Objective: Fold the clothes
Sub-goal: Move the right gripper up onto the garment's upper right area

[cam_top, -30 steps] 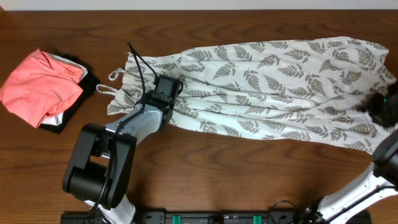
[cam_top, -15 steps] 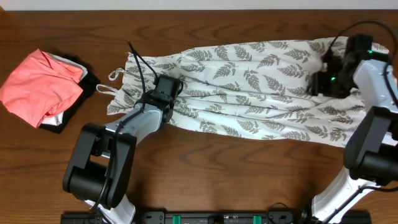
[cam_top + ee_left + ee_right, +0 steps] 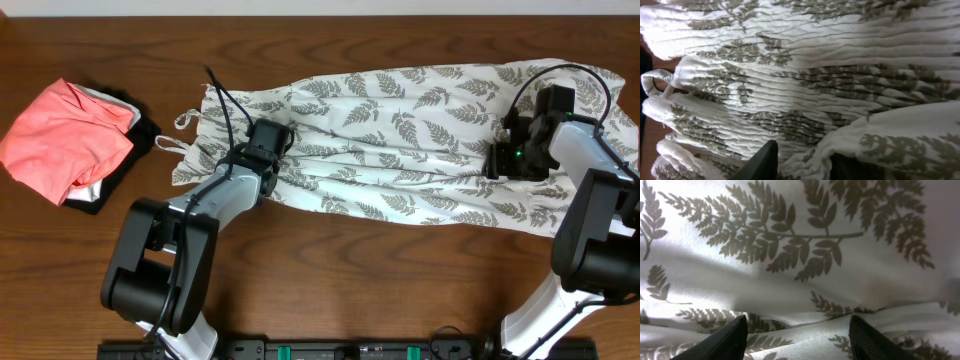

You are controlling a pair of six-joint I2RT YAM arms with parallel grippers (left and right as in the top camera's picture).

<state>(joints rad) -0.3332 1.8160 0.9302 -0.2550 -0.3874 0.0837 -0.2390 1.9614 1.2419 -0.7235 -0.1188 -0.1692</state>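
The clothes (image 3: 400, 120), a long white dress with a grey-green fern print, lie spread across the table with the thin straps (image 3: 183, 121) at the left end. My left gripper (image 3: 274, 136) rests on the gathered bodice. In the left wrist view, a bunched fold of the dress (image 3: 805, 150) is pinched between the dark fingers of the left gripper (image 3: 802, 166). My right gripper (image 3: 500, 158) sits low on the skirt near the right end. The right wrist view shows the right gripper (image 3: 799, 341) open, with its fingers (image 3: 730, 340) wide apart and a soft ridge of cloth (image 3: 800, 325) between them.
A folded coral-pink garment (image 3: 65, 140) lies on a black garment (image 3: 143, 133) at the far left of the wooden table (image 3: 330, 280). The dress reaches almost to the table's right edge. Cables (image 3: 225, 105) trail over the dress behind the left arm.
My right arm has swung in from the table's right edge, over the hem, and settled leftward onto the skirt. The left arm has stayed in place on the bodice.
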